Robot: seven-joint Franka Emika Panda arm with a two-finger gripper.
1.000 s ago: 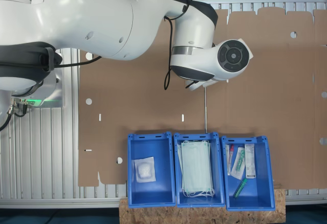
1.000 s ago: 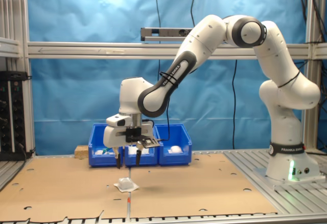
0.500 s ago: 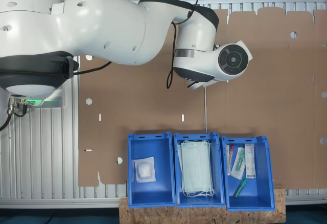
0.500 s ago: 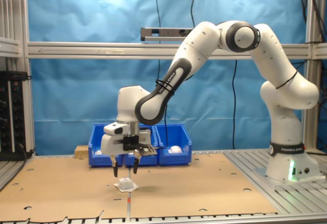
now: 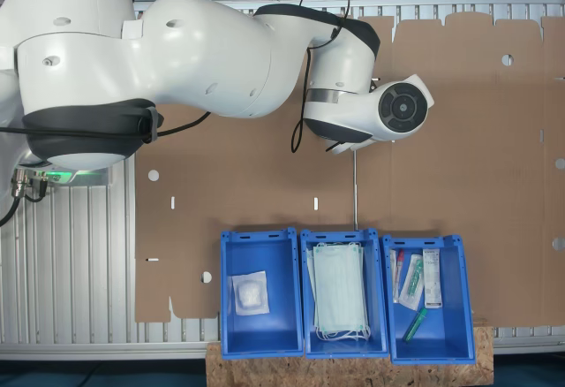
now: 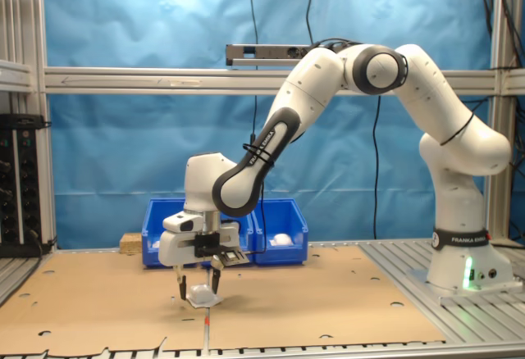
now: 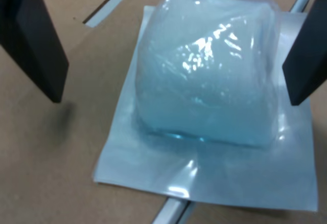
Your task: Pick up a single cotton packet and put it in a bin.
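First exterior view, from above: the arm's wrist hangs over the cardboard-covered bench (image 5: 459,122), hiding whatever lies beneath it. Along the near edge stand three blue bins — one holding a square packet (image 5: 249,293), the middle bin (image 5: 344,292) stacked with pale green face masks (image 5: 339,290), the third (image 5: 428,297) filled with long narrow packets and boxes. The nearest bin (image 5: 258,292) is well apart from the wrist, with bare cardboard between.

Second exterior view, from the side: the hand (image 6: 198,282) points straight down, its fingers spread to either side of the cotton packet (image 6: 203,296) lying flat on the bench, the bins (image 6: 225,226) behind it. Nothing stands in the way of a lift.

Wrist view: two dark fingers (image 7: 36,40) flank the packet's domed cotton pad (image 7: 207,70) without touching it — open, holding nothing, evidently placed for a pinch across the bulge rather than the thin flat rim.
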